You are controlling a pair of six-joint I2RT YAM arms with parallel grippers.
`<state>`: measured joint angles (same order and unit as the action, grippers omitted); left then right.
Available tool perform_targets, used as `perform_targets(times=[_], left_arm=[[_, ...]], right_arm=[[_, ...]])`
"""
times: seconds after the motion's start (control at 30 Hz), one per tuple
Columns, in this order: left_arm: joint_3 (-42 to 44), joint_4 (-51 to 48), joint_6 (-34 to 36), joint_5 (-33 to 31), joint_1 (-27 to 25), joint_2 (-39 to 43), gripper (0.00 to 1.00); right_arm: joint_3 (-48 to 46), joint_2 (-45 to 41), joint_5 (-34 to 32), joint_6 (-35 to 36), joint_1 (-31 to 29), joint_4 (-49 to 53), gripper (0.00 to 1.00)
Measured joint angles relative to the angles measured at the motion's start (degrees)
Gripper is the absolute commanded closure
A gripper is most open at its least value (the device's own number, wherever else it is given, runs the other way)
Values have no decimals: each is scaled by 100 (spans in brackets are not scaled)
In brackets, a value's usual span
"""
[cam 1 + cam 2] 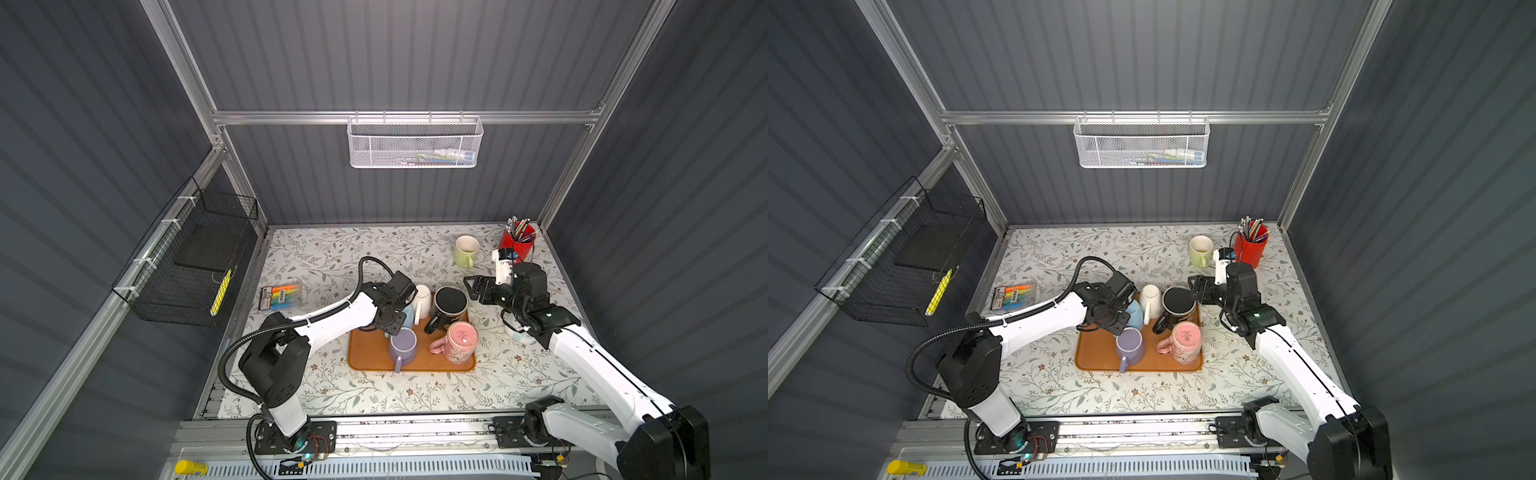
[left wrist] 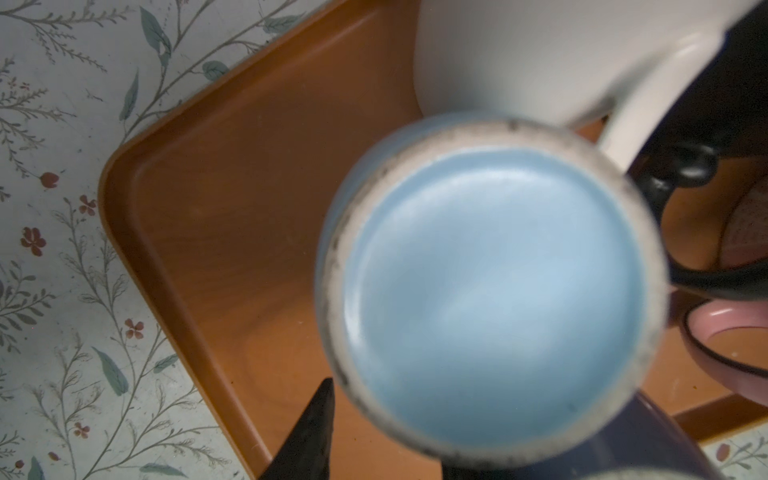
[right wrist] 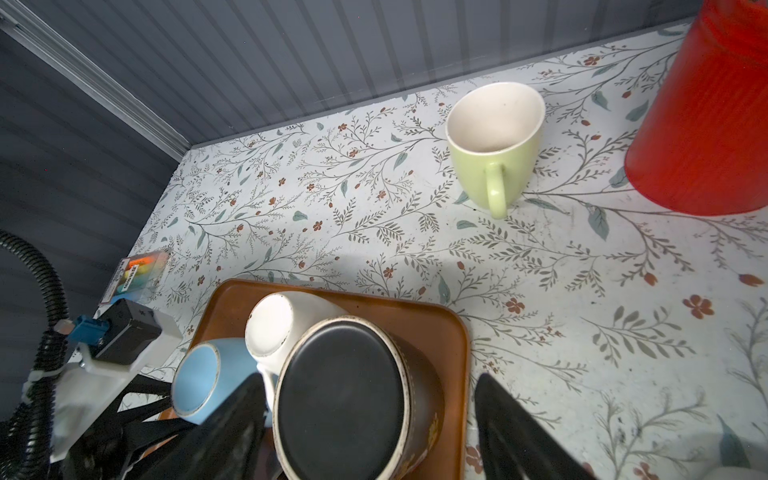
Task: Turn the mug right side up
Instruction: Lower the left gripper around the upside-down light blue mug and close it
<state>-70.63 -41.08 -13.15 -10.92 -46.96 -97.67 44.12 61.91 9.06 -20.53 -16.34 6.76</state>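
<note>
Blue mug (image 2: pixel 494 291) is not yet upright, left on tray (image 2: pixel 232 199). My left gripper (image 1: pixel 399 322) straddles it; I cannot tell if it grips. Right gripper (image 1: pixel 473 289) is open near black mug (image 3: pixel 345 399).

Six mugs are counted: blue (image 1: pixel 409 318), white (image 1: pixel 423 296), black (image 1: pixel 451 305), purple (image 1: pixel 403 345) and pink (image 1: pixel 461 343) on one tray (image 1: pixel 415 366), green (image 1: pixel 466 250) beyond the right fingers (image 3: pixel 519 428). One red pen cup (image 1: pixel 517 246), one marker pack (image 1: pixel 280 296) and two baskets (image 1: pixel 413 143) (image 1: pixel 195 266) are seen.
</note>
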Motion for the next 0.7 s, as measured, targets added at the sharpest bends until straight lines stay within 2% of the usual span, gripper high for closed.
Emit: perform_targets(times=[0.5, 0.7], left_arm=[[-319, -24, 107, 44, 0, -396, 69], [-422, -22, 116, 42, 0, -507, 66]], right_arm=[[0, 52, 4, 0, 0, 2, 22], [0, 52, 24, -2, -7, -4, 22]])
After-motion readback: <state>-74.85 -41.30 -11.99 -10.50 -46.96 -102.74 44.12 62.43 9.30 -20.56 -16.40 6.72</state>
